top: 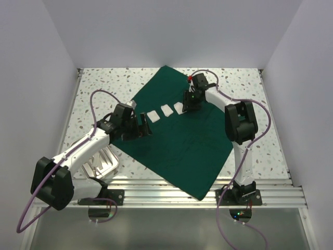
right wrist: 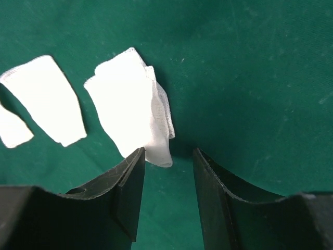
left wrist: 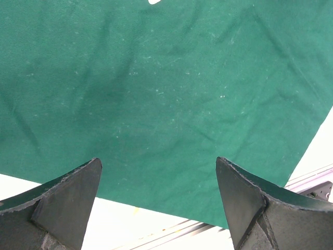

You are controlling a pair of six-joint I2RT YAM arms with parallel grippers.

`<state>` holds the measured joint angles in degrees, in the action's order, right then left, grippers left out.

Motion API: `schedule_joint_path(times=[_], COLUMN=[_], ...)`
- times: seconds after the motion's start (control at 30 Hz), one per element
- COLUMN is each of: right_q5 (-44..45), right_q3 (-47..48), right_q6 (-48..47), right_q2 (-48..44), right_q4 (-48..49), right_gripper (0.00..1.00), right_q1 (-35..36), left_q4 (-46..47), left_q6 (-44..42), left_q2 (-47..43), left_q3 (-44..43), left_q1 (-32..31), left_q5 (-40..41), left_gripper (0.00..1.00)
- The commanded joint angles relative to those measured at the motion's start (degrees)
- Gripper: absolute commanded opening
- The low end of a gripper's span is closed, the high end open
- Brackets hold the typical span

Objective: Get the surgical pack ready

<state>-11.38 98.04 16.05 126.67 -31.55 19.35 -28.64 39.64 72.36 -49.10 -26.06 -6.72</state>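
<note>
- Right gripper: jaws part-open, gripping nothing; a white pad lies just off its tips at 11 o'clock.
- Left gripper: jaws wide apart, empty, over the green cloth at its 9 o'clock edge.
- The green cloth lies spread flat mid-table; probably light and limp, so pinch a corner.

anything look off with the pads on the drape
Yes: the rightmost pad, by the right gripper, is rumpled, with a loose gauze layer hanging off its right edge in the wrist view. The middle pad lies flat on the drape.
</note>
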Motion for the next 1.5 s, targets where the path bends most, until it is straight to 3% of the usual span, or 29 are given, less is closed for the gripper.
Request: schedule_joint_path(times=[0.0,0.3,0.57,1.47], right_q5=[-3.74,-9.44,-9.02,-9.63], right_q3=[-0.66,-0.48,-0.66,-0.75], right_q6=[2.31,5.13,6.53,7.06], right_q2=[-2.75,-1.25,-0.81,2.35], right_q4=[1.58,3.78,4.04,5.10], right_gripper=[0.46,0.40,0.35,0.33], right_q1=[-0.63,-1.16,-1.78,-2.39], left_q4=[2.63,2.45,2.54,2.89], left_q6=[-0.44,-0.44,-0.44,-0.61], left_q2=[0.33,0.33,0.59,1.29], left_q3=[0.06,0.06,0.06,0.06], left_q1=[-0.39,-0.39,-0.39,-0.48], left_q5=[-0.49,-0.57,-0.75,-1.01], left_gripper=[0.94,0.95,0.94,0.94])
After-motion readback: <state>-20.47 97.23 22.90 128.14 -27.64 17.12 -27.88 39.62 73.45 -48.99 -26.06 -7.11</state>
